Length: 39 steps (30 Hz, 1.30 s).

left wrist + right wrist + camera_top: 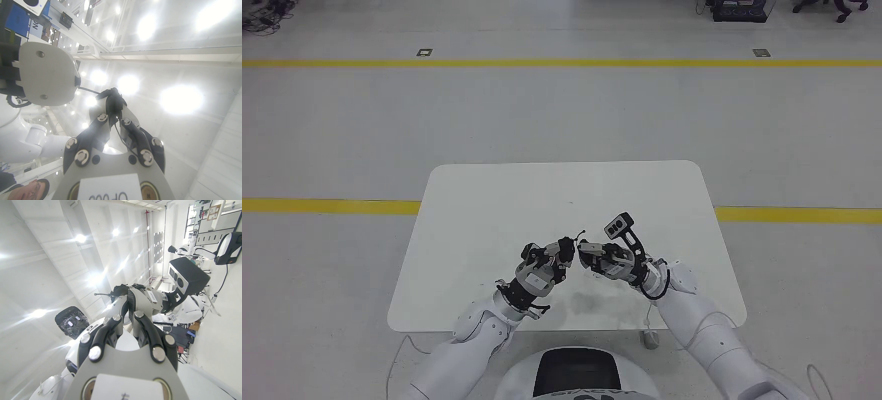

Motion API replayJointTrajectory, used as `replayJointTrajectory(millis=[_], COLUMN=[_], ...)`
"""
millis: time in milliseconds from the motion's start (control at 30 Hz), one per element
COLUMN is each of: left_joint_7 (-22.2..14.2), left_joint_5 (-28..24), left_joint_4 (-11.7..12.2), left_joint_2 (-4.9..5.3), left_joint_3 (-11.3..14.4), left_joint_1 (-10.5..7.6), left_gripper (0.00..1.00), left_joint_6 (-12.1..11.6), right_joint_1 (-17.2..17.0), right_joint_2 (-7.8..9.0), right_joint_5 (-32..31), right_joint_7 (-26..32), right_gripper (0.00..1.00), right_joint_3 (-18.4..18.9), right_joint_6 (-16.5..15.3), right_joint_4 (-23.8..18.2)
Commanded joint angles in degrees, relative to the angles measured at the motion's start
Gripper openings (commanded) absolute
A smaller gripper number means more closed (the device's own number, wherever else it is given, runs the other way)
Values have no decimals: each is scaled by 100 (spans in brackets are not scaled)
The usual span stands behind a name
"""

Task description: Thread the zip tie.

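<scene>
Up close at the lens, left gripper (113, 100) first: its two black-wrapped fingertips (110, 106) are pinched tight together, and what they pinch is the zip tie (88, 90), with one thin strand poking out sideways and another trailing back between the fingers. Now the big picture: white table (492, 200) underneath, with both arms meeting over its near half and holding the tie up off the surface. I'd say that gives the loose strap room to hang free. Right gripper (124, 297) sits tip to tip with the left one, angled in from the opposite side, its fingers drawn close with only a sliver between them. I read that as a clamp on another stretch of the strap, though the contact itself is hard to see. Why nose to nose? Threading wants the tail and the slot lined up on one axis, so each tool takes a share of the strap. And the smallest player, that tie: black, thin, up in the air where the two tools meet, its blocky end (96, 294) sticking out to one side of the meeting fingertips. No closed loop that I can make out, so my call is the threading is not yet done.
</scene>
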Motion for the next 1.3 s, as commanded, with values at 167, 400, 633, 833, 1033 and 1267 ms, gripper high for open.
replayJointTrajectory(millis=[167,400,633,833,1033,1267], left_joint_7=[0,0,0,0,0,0], left_joint_5=[0,0,0,0,0,0], left_joint_4=[0,0,0,0,0,0], left_joint_2=[0,0,0,0,0,0], left_joint_3=[0,0,0,0,0,0], left_joint_1=[0,0,0,0,0,0], left_gripper=[0,0,0,0,0,0], left_joint_6=[0,0,0,0,0,0], right_joint_1=[-2,-5,-3,2,11,16], right_joint_2=[-1,-4,-6,-10,-15,-21], right_joint_5=[-8,-10,-21,-20,-18,-20], right_joint_7=[0,0,0,0,0,0], right_gripper=[0,0,0,0,0,0], right_joint_3=[3,1,-5,-15,-28,-46], right_joint_6=[0,0,0,0,0,0], right_joint_4=[12,25,38,58,86,115])
